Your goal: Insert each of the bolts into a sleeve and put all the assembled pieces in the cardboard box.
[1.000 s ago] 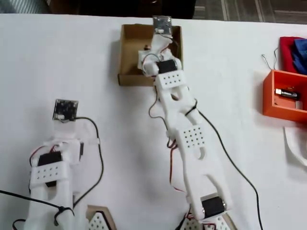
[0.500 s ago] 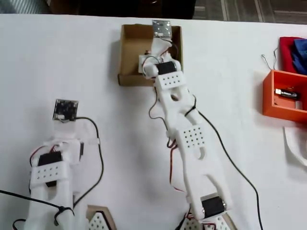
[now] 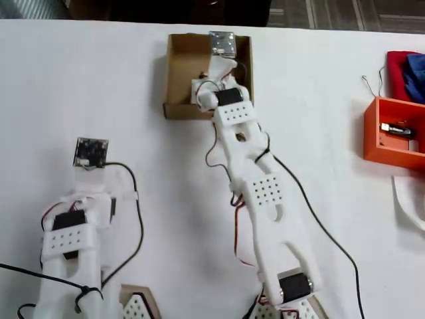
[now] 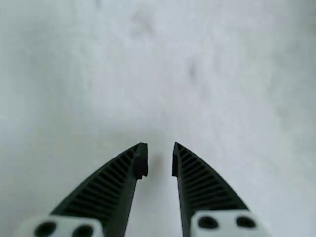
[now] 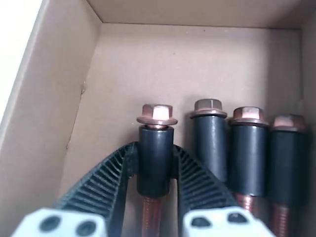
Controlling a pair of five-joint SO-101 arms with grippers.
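We see the right arm (image 3: pixel 259 193) stretched from the near edge of the table (image 3: pixel 99 80) to the cardboard box (image 3: pixel 178 74), which sits at the middle of the far edge. Inside the box, the right gripper (image 5: pixel 154 160) has its black ribbed fingers (image 5: pixel 111 180) closed against both sides of a black sleeve (image 5: pixel 155 143). A copper flanged hex bolt (image 5: pixel 157 114) runs through that sleeve, with its head out at one end and its threaded shank out at the other. Just beside this piece, three more assembled pieces (image 5: pixel 248 148) lie side by side on the box floor, close against one another.

The left arm (image 3: pixel 66 239) sits near the table's near left corner. The left gripper (image 4: pixel 159 159) hangs over bare white tabletop with its fingers a narrow gap apart and nothing between them.

An orange tray (image 3: pixel 392 136) holding a small dark item stands at the right edge.
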